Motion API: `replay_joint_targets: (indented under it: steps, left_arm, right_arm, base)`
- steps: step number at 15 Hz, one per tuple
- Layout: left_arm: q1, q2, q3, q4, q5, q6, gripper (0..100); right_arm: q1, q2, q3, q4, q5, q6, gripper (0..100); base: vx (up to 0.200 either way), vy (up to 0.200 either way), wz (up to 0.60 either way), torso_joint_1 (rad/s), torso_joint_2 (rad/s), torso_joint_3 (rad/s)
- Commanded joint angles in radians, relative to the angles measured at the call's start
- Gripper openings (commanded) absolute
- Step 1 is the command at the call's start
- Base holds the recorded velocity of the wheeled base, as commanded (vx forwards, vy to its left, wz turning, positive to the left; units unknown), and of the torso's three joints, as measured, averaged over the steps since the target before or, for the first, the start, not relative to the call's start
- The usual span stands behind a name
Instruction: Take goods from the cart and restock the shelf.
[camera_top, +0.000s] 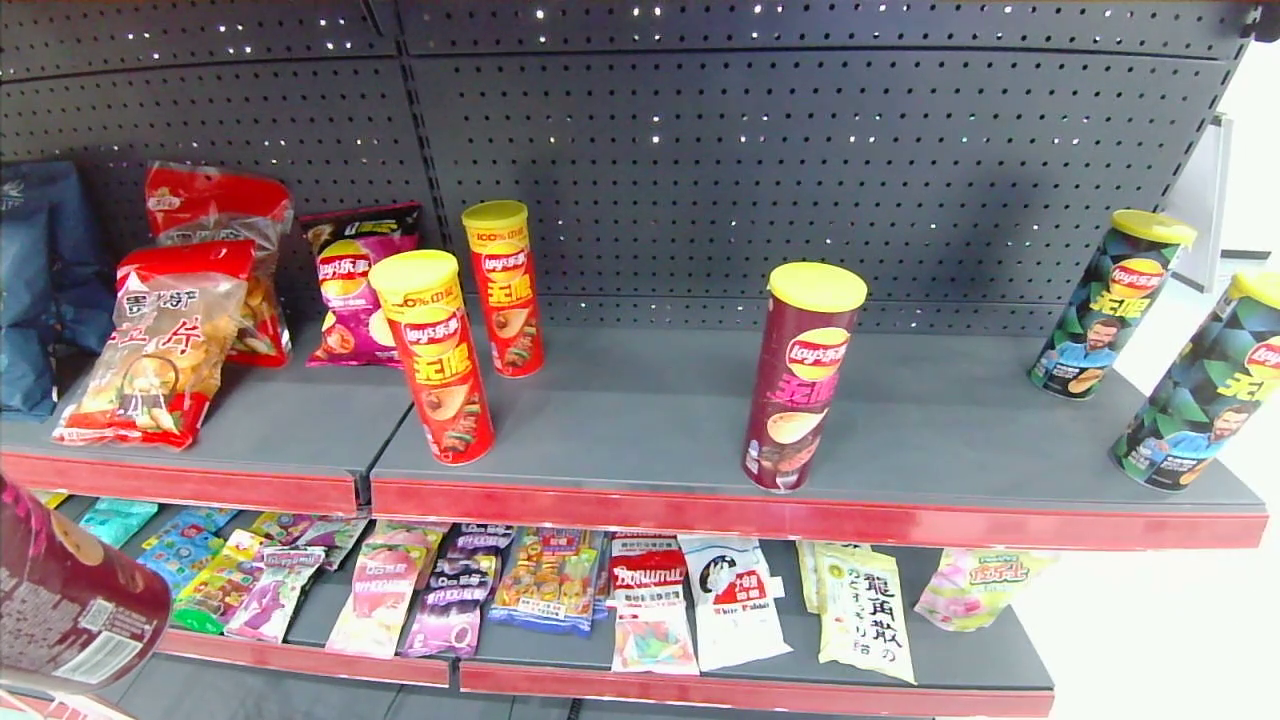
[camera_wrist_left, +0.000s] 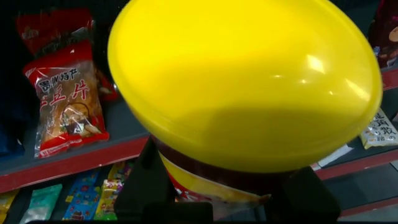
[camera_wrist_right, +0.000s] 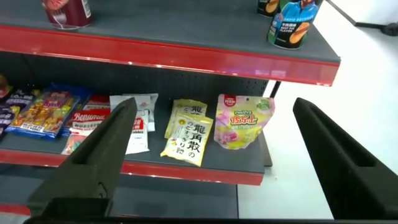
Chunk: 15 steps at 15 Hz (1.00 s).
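My left fingers (camera_wrist_left: 140, 186) are closed on the held can (camera_wrist_left: 245, 81), one dark finger on each side of its maroon body, beyond the yellow lid (the lid faces back at my wrist, so the can's long axis runs away from the wrist toward the shelving). From my head, the held can (camera_top: 70, 600) sits low on my left, tilted rather than upright, below the red lip of the upper shelf (camera_top: 650, 400). So the shelf board lies up and forward of those fingers, and off toward my right side.

I judge the likeliest landing place to be the bare stretch between the nearer red can (camera_top: 435, 355) and the matching maroon can (camera_top: 800, 380), which stands upright near the front edge. My left arm is the nearer one and carries the load. The can would need bringing upright before it goes down.

My right fingers (camera_wrist_right: 93, 162) are spread wide with nothing between them, facing the packets (camera_wrist_right: 189, 134) on the lower shelf (camera_wrist_right: 245, 160).

The left wrist view tells me the grip. The head view tells me the gap and the can's tilt.
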Motion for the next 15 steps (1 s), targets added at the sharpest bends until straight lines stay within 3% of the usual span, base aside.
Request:
replay_joint_targets:
  steps: [1,4,10,15]
  left_arm:
    - [0.000,0.001,0.000,0.000,0.000,0.001,0]
    - [0.000,0.001,0.000,0.000,0.000,0.001,0]
    - [0.000,0.006,0.002,0.000,0.000,0.001,0]
    - [0.000,0.000,0.003,0.000,0.000,0.001,0]
  right_arm:
    - [0.002,-0.003,0.000,-0.001,-0.004,0.000,100]
    - [0.008,-0.018,0.000,-0.001,0.000,0.000,100]
    - [0.013,-0.029,0.001,-0.003,0.004,0.000,100]
    - [0.013,-0.029,0.001,-0.003,0.004,0.000,100]
  base:
    - [0.000,0.000,0.00,0.000,0.00,0.000]
    - [0.000,0.000,0.00,0.000,0.00,0.000]
    - [0.000,0.000,-0.60,0.002,0.00,0.002]
    - [0.040,0.000,0.00,0.000,0.00,0.000]
